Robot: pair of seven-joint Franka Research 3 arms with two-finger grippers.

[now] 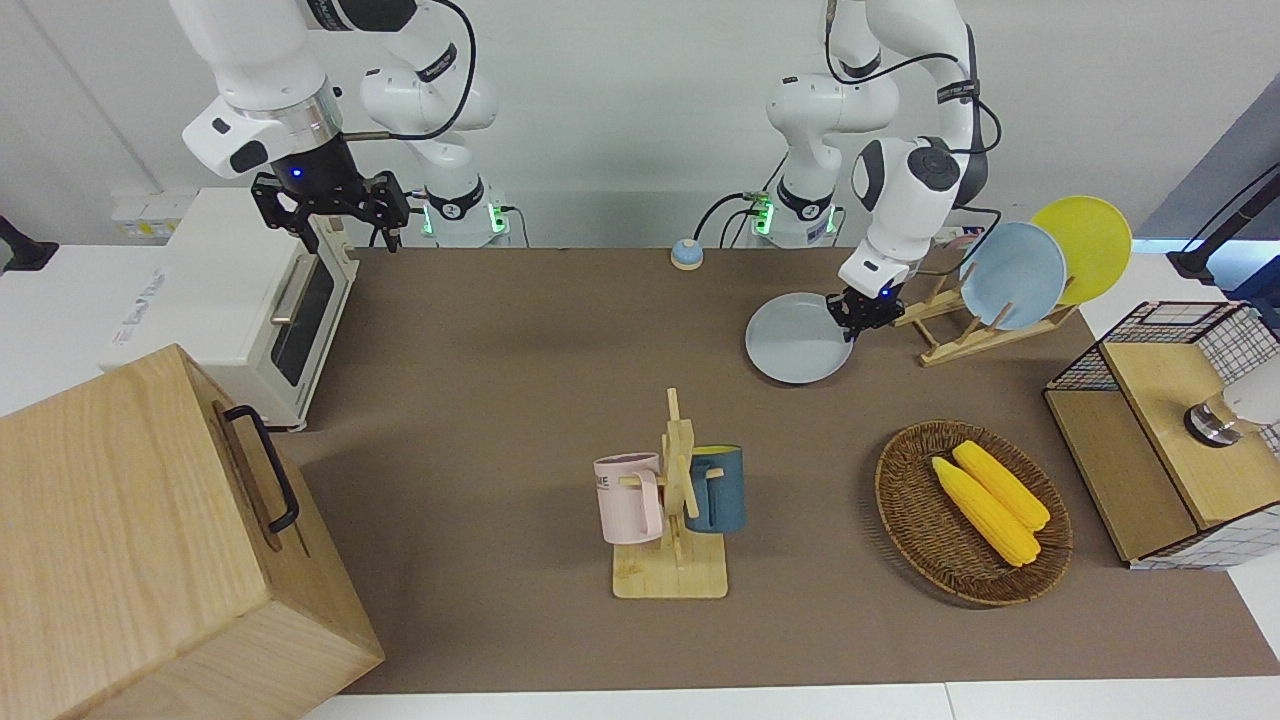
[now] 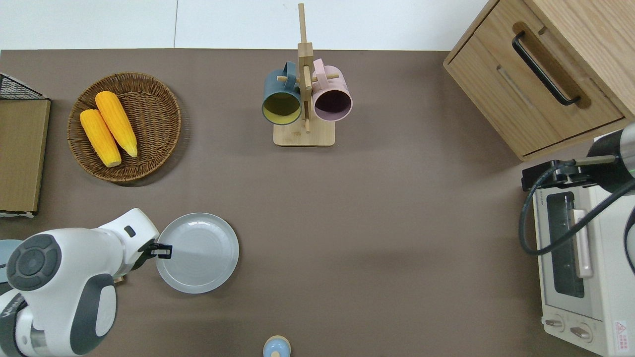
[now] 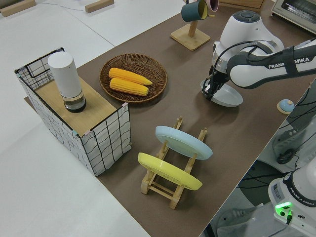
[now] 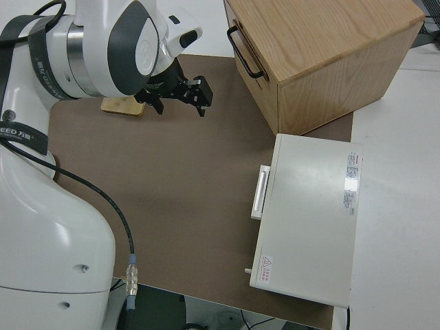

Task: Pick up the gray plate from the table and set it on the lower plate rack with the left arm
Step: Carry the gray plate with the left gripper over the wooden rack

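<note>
plates of this kind handle as stiff, hard and smooth, so the round pale-gray plate with the low raised rim (image 2: 198, 253) will likely not flex but may slip or pivot if pinched lightly, and it could chip if dropped. nearest the robots, the left arm's black two-finger end effector (image 2: 161, 251) sits at the plate's rim on the side toward the left arm's end of the counter, fingers straddling the raised edge; it looks clamped on the rim, and in the left side view the plate seems tilted with that edge slightly lifted, though i cannot be sure it is clear of the brown matte counter (image 2: 377, 223). the rim is the sensible hold, since a flat plate offers nothing else; a one-sided pinch leaves the rest of the plate cantilevered, so a firm deep bite is wise. just beside it, toward the left arm's end, stands the small light-wood plate rack with upright pegs (image 3: 173, 185), already carrying a light-blue round plate (image 3: 183, 142) and a yellow round plate (image 3: 169, 171) leaning in slots; the gray one needs to be turned on edge to slide between pegs. farther out lie a woven brown basket (image 2: 158, 106) with two yellow corn cobs (image 2: 108, 128) and a wooden mug stand (image 2: 304, 99). the right arm's end effector (image 1: 335, 205) is parked, fingers spread.
</note>
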